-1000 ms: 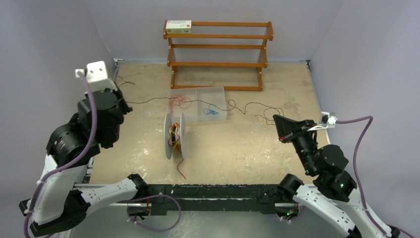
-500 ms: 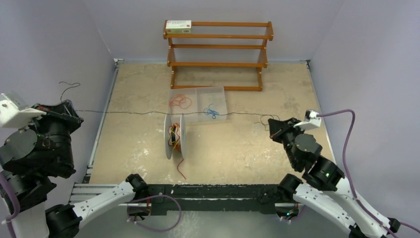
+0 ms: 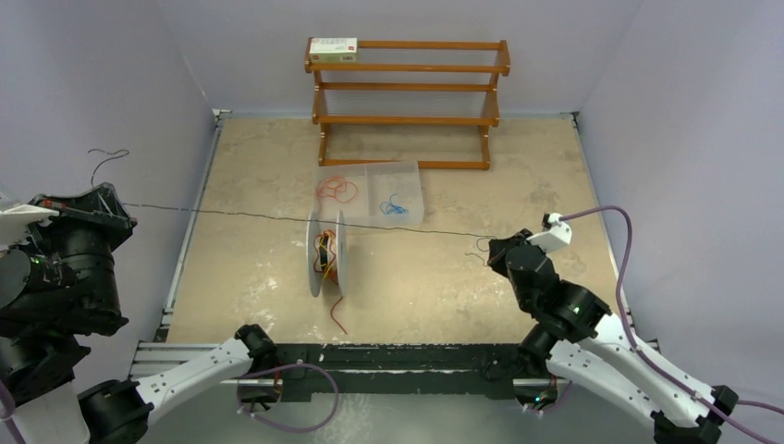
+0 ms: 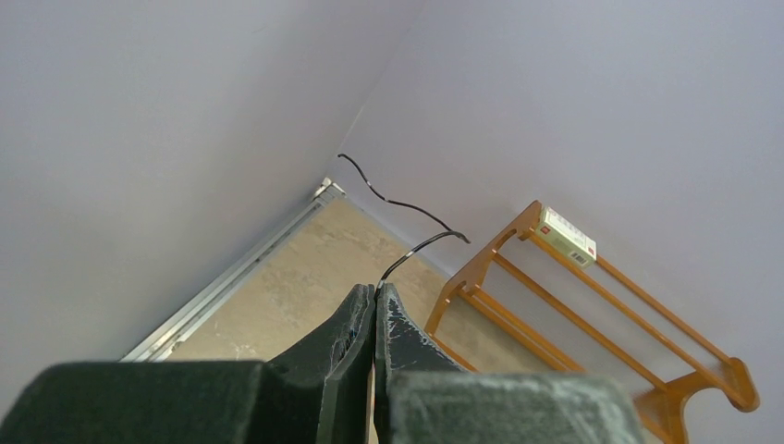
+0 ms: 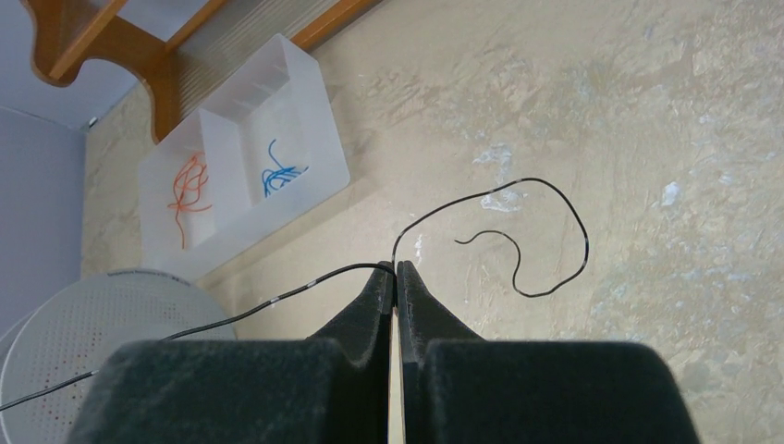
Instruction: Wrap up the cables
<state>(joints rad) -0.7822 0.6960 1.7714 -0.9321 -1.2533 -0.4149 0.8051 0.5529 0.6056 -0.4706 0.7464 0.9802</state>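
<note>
A thin black cable (image 3: 231,214) is stretched taut between my two grippers and crosses just above the grey-white spool (image 3: 314,254). The spool stands on edge mid-table with orange, black and red wires wound on its core; a red end trails toward the near edge. My left gripper (image 3: 118,207) is raised beyond the table's left edge, shut on the cable's left part (image 4: 407,254) at its tips (image 4: 374,289); the free end curls upward. My right gripper (image 3: 496,250) hangs low over the table's right side, shut on the cable (image 5: 277,302) at its tips (image 5: 395,268); the loose tail curls in the air.
A clear two-compartment tray (image 3: 413,192) stands behind the spool with an orange wire (image 3: 335,190) and a blue wire (image 3: 396,205) in it. A wooden rack (image 3: 407,92) holding a small box (image 3: 333,48) stands at the back wall. The spool's disc (image 5: 92,342) shows at the right wrist view's lower left.
My left gripper swung out left past the table edge, pulling the slack black cable into a straight line. My right gripper moved nearer and leftward, bringing the line over the spool.
</note>
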